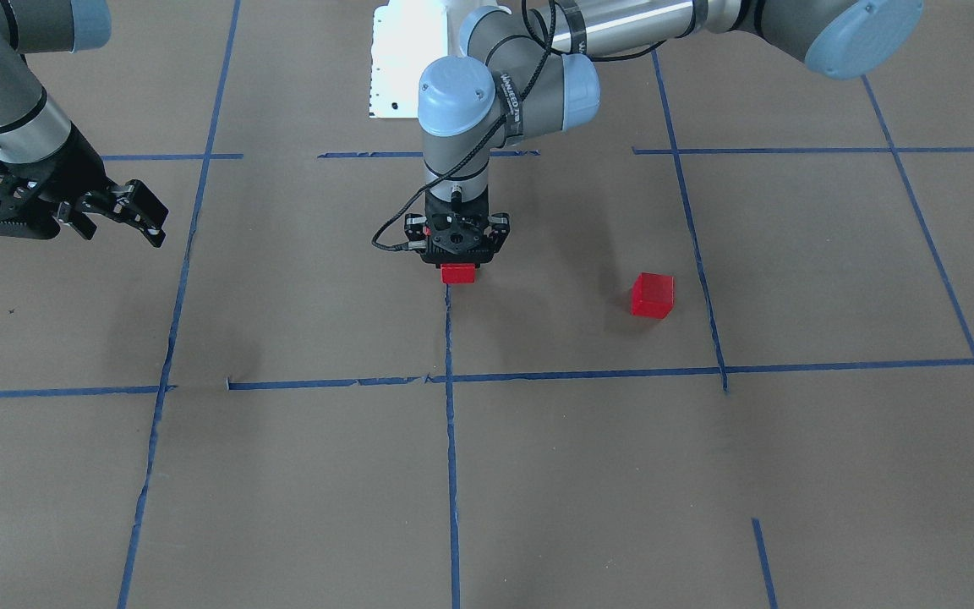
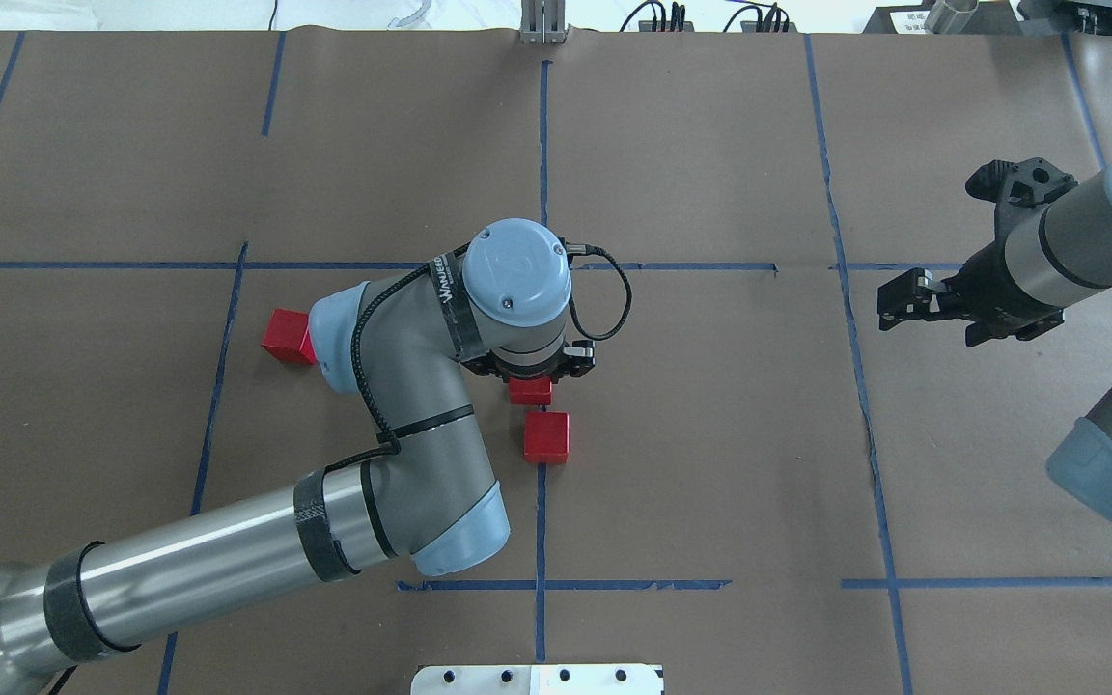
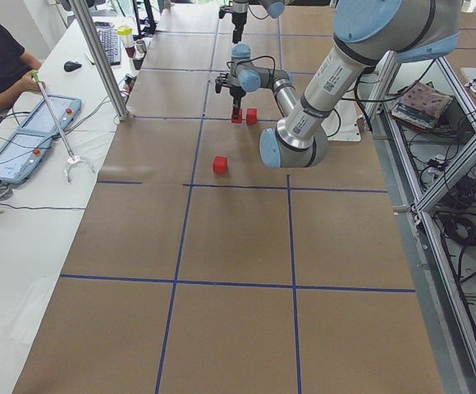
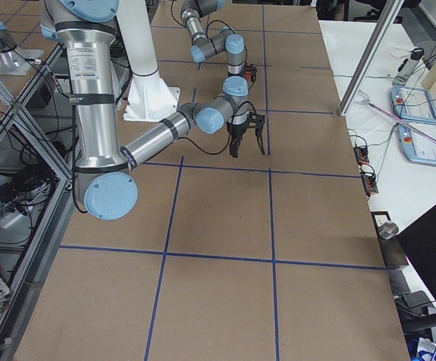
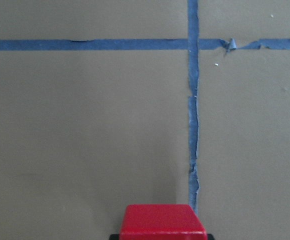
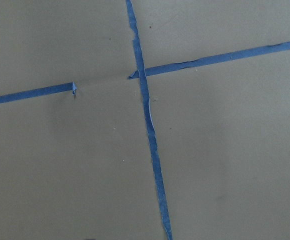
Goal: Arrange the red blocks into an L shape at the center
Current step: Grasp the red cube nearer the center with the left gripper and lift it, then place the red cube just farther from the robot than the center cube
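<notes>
So, starting toward the table's left edge: one stray red block [image 2: 286, 336] sits alone on the brown paper [image 2: 710, 434], partly tucked behind the left arm's elbow. Mid-table, the left gripper [image 1: 456, 264] points straight down with its jaws clamped on a held red block [image 1: 457, 274], right on the long blue tape line [image 2: 542, 145]. A third red block [image 2: 546, 437] lies just beside it on that same line, on the side nearer the robot's edge. Way over toward the right edge, the right gripper [image 2: 903, 301] hangs above bare paper with its jaws apart, well clear of all the blocks.
</notes>
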